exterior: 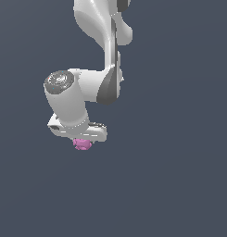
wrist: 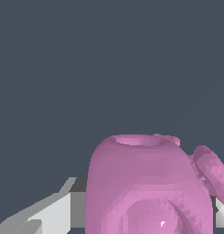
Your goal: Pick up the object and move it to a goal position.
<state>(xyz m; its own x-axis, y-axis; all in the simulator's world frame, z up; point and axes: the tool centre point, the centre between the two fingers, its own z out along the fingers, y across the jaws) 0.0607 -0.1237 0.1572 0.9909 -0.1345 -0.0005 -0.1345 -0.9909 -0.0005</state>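
Object [exterior: 81,144] pink, lumpy, pinched in my pincer [exterior: 82,141], fingers [wrist: 49,212] flanking it. Judgement: carry slowly toward goal, keep squeeze firm, avoid jerks.

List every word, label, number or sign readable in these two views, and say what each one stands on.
None. No text, label, number or sign shows in either view.
The pink object is plain and unmarked.
The white gripper and the arm bear no lettering that can be read.
The background is a flat dark blue-grey with no markings.
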